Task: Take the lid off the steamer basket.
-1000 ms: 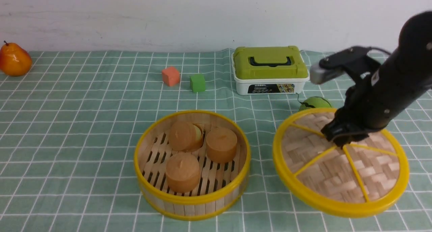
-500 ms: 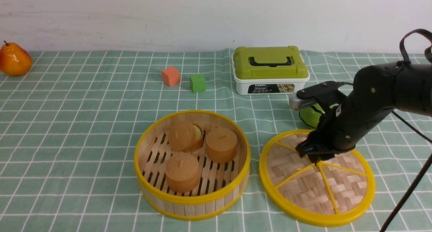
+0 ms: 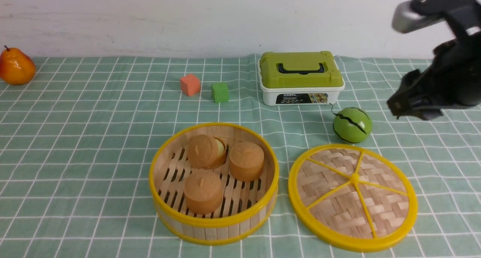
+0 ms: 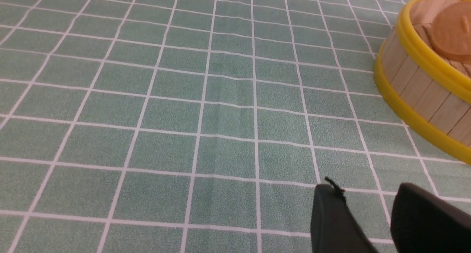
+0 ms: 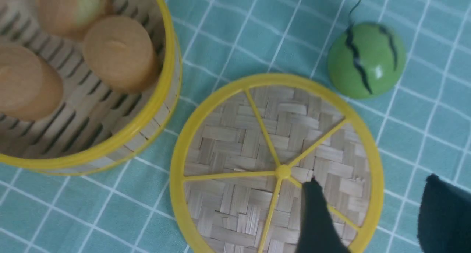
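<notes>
Front: the lid (image 3: 353,192) is lying flat on the surface (image 3: 94,138) beside the open basket (image 3: 214,220), with the right hand (image 3: 407,109) hovering above. Left wrist: the left hand (image 4: 371,223) is idling, fingers apart. Right wrist: fingers are standing apart, empty; removal seems done, calling only for retreat.

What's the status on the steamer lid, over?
Right hand open, empty, clear of the lid. Left hand open, empty. Lid flat on the cloth beside the steamer basket, basket uncovered. Nothing in the way.
</notes>
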Tool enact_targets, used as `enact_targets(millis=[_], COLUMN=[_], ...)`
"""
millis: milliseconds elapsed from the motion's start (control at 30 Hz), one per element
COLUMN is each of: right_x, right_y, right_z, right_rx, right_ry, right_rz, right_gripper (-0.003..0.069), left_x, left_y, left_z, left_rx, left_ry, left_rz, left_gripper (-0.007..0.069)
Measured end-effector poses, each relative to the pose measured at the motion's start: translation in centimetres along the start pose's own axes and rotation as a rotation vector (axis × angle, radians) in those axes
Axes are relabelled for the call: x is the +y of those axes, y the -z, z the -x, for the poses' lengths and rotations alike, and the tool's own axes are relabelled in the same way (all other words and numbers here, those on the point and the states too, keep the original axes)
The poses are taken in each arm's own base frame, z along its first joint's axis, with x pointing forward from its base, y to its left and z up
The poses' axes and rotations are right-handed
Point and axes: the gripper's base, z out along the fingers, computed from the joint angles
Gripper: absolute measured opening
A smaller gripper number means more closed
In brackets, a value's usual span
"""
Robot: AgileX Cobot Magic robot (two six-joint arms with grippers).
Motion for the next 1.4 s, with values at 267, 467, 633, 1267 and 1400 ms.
enact_targets(millis=[267, 467, 633, 1267, 1400], right_x=[1.2, 1.7, 1.9, 1.1, 0.2], right_y=[7.3, 10.5, 11.6, 8.8, 6.1], right_z=[-6.8, -9.9, -11.2, -13.8, -18.6], right_rx=[-0.208, -0.382, -0.390, -0.528, -0.687], right_ry=[-0.016, -0.016, -0.010, 0.036, -0.003], right_rz=[0.016, 0.009, 0.012, -0.083, -0.196], right_gripper=[-0.0010, -0.0020, -0.0018, -0.0022, -0.0022], left_x=[0.0, 0.0, 0.0, 0.0, 0.0], left_y=[0.0, 0.0, 0.0, 0.0, 0.0], left_z=[0.0, 0.0, 0.0, 0.0, 0.0], left_rx=[0.000, 0.000, 0.000, 0.000, 0.000], left_ry=[0.000, 0.000, 0.000, 0.000, 0.000], left_rz=[0.000, 0.000, 0.000, 0.000, 0.000], left_gripper=[0.0239, 0.0239, 0.0239, 0.0239, 0.0239])
